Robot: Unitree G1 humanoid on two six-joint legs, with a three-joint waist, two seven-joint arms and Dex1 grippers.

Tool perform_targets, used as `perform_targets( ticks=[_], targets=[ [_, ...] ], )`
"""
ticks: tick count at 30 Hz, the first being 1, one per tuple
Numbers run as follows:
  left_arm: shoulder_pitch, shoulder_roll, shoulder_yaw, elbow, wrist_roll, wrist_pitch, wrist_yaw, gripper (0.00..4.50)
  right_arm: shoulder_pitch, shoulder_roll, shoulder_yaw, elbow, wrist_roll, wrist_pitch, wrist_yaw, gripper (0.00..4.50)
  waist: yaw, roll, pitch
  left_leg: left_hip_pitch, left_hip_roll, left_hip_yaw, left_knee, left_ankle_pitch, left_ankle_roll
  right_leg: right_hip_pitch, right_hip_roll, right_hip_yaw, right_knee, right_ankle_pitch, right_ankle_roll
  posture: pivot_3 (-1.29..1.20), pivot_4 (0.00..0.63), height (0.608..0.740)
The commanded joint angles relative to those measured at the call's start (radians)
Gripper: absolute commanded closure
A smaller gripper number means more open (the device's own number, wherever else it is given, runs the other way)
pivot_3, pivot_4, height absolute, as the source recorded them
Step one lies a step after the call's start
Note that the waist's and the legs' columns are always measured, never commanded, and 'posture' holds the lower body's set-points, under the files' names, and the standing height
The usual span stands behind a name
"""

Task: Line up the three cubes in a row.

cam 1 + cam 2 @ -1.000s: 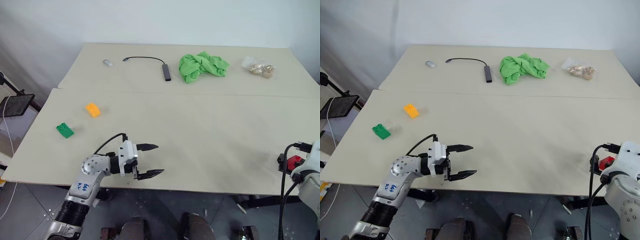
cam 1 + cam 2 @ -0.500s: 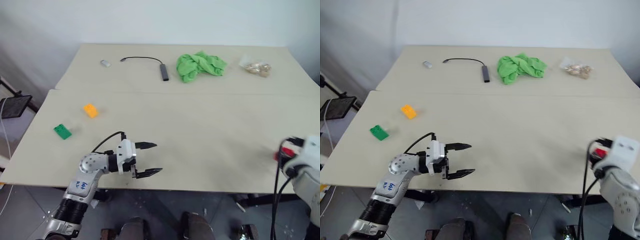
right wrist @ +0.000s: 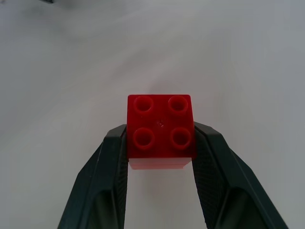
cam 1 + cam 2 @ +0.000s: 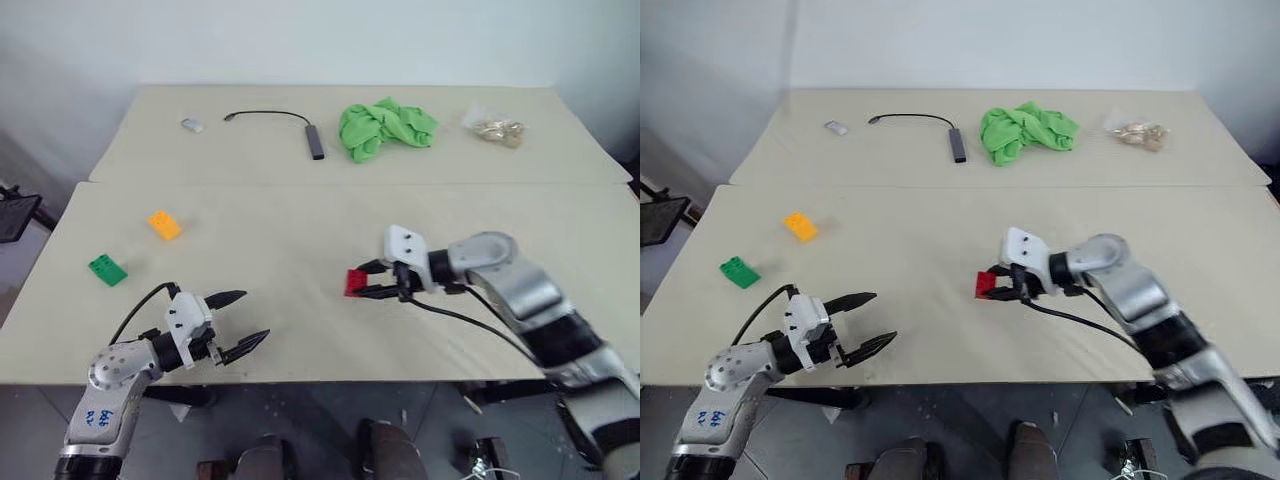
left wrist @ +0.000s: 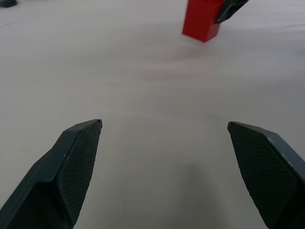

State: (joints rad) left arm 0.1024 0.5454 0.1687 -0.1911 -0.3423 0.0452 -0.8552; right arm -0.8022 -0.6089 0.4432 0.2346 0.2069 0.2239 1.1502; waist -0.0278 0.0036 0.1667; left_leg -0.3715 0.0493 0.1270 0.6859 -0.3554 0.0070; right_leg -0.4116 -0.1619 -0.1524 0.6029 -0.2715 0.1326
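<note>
Red plastic, four round studs on top: the red cube (image 3: 160, 125) sits pinched between the fingers of the right claw (image 4: 374, 282), mid-surface (image 4: 300, 330), toward the near side. Far to the left lie the orange-yellow cube (image 4: 164, 224) and, nearer, the green cube (image 4: 107, 269), apart. The left claw (image 4: 240, 320) gapes wide, empty, at the near edge.

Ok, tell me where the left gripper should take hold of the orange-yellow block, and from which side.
Grip the orange-yellow block across its two long flat side walls, below the studded top, coming from above with the left gripper, whose jaws already stand open. It lies flat and turned at an angle on the table, apart from the green block, so the jaws probably need turning to match that angle.
</note>
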Motion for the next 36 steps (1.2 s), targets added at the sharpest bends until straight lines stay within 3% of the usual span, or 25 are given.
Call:
perform_targets(
  ticks=[1, 6, 12, 15, 16, 21, 26, 32, 36],
  targets=[
    [0.083, 0.008, 0.069, -0.106, -0.026, 0.012, 0.046, 0.0, -0.066, 0.061, -0.003, 0.163, -0.071, -0.152, 0.038, 3.03, 0.0, 0.0, 0.0, 0.0, 0.0, 0.0, 0.0, 0.0, 0.0, 0.0, 0.0, -0.001, 0.0, 0.0, 0.0, 0.0, 0.15, 0.74],
    [0.138, 0.001, 0.113, -0.147, -0.033, 0.025, 0.089, 0.0, -0.107, 0.126, -0.016, 0.285, -0.109, -0.206, 0.076, 3.03, 0.0, -0.001, 0.0, 0.0, 0.0, -0.002, 0.0, 0.0, -0.001, 0.002, -0.001, -0.003, 0.0, 0.0, 0.0, 0.0, 0.15, 0.74],
    [0.139, -0.05, 0.197, -0.117, -0.067, 0.015, 0.177, 0.0, -0.108, 0.15, -0.113, 0.283, -0.08, -0.264, 0.064, 0.99, -0.003, 0.0, 0.001, 0.001, 0.0, -0.002, 0.0, 0.001, -0.002, 0.001, -0.001, -0.003, 0.003, -0.001, -0.001, 0.0, 0.15, 0.74],
    [0.147, -0.103, 0.287, -0.092, -0.108, 0.006, 0.247, 0.0, -0.048, 0.136, -0.231, 0.206, 0.019, -0.324, 0.072, 0.12, -0.001, 0.0, 0.001, 0.0, 0.001, -0.002, 0.0, 0.001, -0.002, 0.001, -0.001, -0.004, 0.003, -0.001, -0.001, 0.0, 0.15, 0.74],
    [0.156, -0.123, 0.325, -0.082, -0.121, 0.0, 0.273, 0.0, -0.001, 0.132, -0.277, 0.155, 0.079, -0.314, 0.09, 0.03, 0.001, 0.0, 0.001, 0.0, 0.001, -0.003, 0.0, 0.001, -0.002, 0.001, -0.001, -0.004, 0.003, -0.001, -0.001, 0.0, 0.15, 0.74],
    [0.213, -0.21, 0.46, -0.047, -0.18, -0.016, 0.373, 0.0, 0.251, 0.113, -0.419, -0.087, 0.252, -0.258, 0.11, 0.03, 0.003, -0.002, 0.0, 0.0, 0.0, -0.005, -0.001, 0.0, -0.002, 0.003, -0.001, -0.006, 0.0, 0.0, -0.001, 0.0, 0.15, 0.74],
    [0.241, -0.28, 0.608, 0.031, -0.244, -0.024, 0.492, 0.0, 0.439, 0.125, -0.513, -0.103, 0.315, -0.356, 0.146, 0.03, 0.001, -0.003, 0.001, 0.001, 0.0, -0.005, -0.001, 0.0, -0.002, 0.004, -0.001, -0.005, -0.001, 0.0, -0.001, 0.0, 0.15, 0.74],
    [0.224, -0.254, 0.596, 0.098, -0.157, -0.062, 0.532, 0.0, 0.49, 0.134, -0.516, -0.113, 0.316, -0.347, 0.142, 0.03, 0.0, -0.003, 0.001, 0.002, 0.001, -0.005, 0.0, 0.0, -0.001, 0.004, -0.001, -0.004, 0.0, -0.001, -0.001, 0.0, 0.15, 0.74],
    [0.17, -0.288, 0.51, 0.006, -0.092, -0.031, 0.63, 0.0, 0.481, 0.15, -0.502, -0.109, 0.31, -0.344, 0.131, 0.03, 0.007, -0.004, 0.001, 0.002, 0.0, -0.005, 0.0, 0.0, -0.001, 0.004, -0.001, -0.005, 0.001, -0.001, -0.001, 0.0, 0.15, 0.74]
  ],
)
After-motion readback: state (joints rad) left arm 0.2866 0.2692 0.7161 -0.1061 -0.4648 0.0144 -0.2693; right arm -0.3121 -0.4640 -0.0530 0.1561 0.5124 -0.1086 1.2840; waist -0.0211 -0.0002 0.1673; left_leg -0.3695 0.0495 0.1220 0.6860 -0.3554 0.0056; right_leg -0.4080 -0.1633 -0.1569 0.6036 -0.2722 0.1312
